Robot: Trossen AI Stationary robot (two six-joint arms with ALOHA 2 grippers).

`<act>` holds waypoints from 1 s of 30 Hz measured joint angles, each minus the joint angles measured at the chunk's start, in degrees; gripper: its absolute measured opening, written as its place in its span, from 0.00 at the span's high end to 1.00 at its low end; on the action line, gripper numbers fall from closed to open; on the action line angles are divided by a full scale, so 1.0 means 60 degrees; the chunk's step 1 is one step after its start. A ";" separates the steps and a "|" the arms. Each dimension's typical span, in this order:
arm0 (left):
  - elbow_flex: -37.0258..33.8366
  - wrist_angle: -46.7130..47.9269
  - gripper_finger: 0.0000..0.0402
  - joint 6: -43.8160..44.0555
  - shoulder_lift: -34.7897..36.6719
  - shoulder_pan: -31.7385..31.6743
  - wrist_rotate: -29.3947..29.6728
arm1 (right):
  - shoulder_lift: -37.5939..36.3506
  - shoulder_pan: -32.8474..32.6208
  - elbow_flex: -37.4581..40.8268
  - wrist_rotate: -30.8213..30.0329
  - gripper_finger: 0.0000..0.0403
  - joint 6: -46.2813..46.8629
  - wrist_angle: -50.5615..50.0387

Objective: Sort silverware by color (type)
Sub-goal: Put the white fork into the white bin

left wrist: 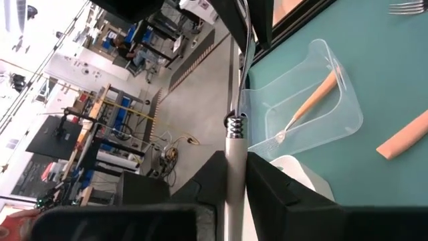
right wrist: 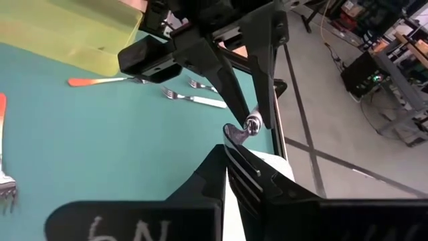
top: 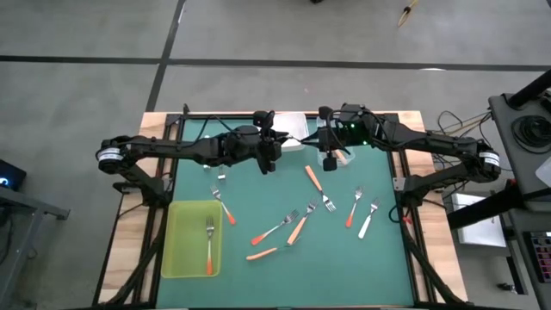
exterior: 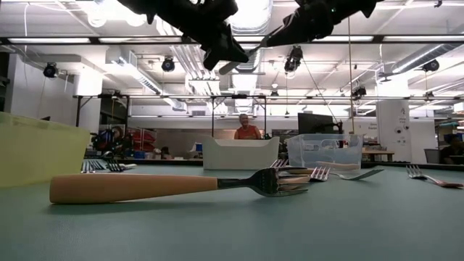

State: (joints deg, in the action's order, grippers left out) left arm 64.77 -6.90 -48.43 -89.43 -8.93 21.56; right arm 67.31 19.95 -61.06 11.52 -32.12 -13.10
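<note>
Left gripper (top: 269, 153): raised over the desk's far side, clamped on a white-handled fork (left wrist: 235, 150).
Right gripper (top: 328, 148): facing the left one, closed on the tine end of that same fork, as best I can tell.
Clear tray (left wrist: 314, 100): just below the right gripper, one light orange fork (left wrist: 309, 106) inside.
Yellow-green tray (top: 191, 239): well off from both grippers, holding a red-orange fork (top: 209, 247).
Loose forks (top: 297, 226): spread on the green desk (top: 258, 198) nearer than the grippers.

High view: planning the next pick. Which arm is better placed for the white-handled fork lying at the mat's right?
Right. The white-handled fork lies on the right gripper's side, farther from the left gripper; both now grip a second fork between them.
</note>
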 joint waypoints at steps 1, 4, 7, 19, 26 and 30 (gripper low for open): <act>0.0004 -0.0003 0.89 0.0076 0.0000 0.0000 0.0003 | 0.0000 -0.0001 0.0000 -0.0013 0.98 0.0019 -0.0005; 0.0004 -0.0003 0.86 0.0357 0.0000 0.0004 0.0001 | 0.0000 0.0010 0.0000 -0.0100 0.98 0.0022 -0.0056; 0.0000 0.0013 0.82 0.0458 0.0000 0.0004 -0.0013 | 0.0000 0.0010 0.0000 -0.0132 0.98 0.0012 -0.0065; -0.0004 0.0361 0.60 0.0924 0.0418 -0.0548 -0.1766 | -0.0073 0.0013 -0.0095 -0.0260 0.98 -0.0174 -0.1401; -0.0007 0.1595 0.57 0.2154 0.1176 -0.1524 -0.4727 | -0.0323 -0.0195 -0.0091 -0.0389 0.98 -0.1218 -0.1956; -0.0046 0.1783 0.57 0.3117 0.1344 -0.1950 -0.6630 | -0.0368 -0.0655 -0.0085 -0.0399 0.98 -0.1329 -0.2071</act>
State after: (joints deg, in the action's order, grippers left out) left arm 64.50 3.80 -29.73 -81.37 -20.63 -18.21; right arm 65.10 16.03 -61.57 9.12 -40.10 -25.52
